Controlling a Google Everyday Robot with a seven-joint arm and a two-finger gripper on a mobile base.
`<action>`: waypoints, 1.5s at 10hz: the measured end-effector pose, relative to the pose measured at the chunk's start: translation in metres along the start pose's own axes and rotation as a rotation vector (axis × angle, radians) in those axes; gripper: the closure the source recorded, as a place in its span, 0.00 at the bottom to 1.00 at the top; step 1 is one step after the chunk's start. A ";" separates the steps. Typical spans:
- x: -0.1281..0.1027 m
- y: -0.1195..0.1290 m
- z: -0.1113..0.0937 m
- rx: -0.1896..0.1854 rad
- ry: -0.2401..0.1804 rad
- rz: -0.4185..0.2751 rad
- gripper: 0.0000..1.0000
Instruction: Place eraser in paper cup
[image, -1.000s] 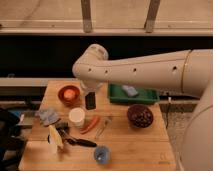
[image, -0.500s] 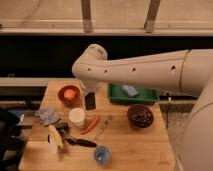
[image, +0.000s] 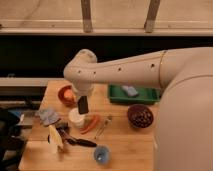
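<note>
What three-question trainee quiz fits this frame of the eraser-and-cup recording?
1. True or false: the eraser already lies flat on the table.
2. What sits directly below the gripper? A) paper cup B) green tray C) dark bowl
3. Fill in: the orange bowl stands on the cup's far ____ side in the picture.

Key: 1 false, it hangs upright in the shut gripper above the cup; 2 A; 3 left.

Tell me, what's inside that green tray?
A grey-blue block lies in the green tray; the arm hides its top edge. The claw, over the paper cup, holds the black eraser.
</note>
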 end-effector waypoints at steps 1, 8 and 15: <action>-0.001 0.004 0.003 -0.003 0.006 -0.012 0.95; -0.005 0.036 0.030 -0.059 0.049 -0.064 0.95; -0.005 0.027 0.053 -0.065 0.072 -0.027 0.76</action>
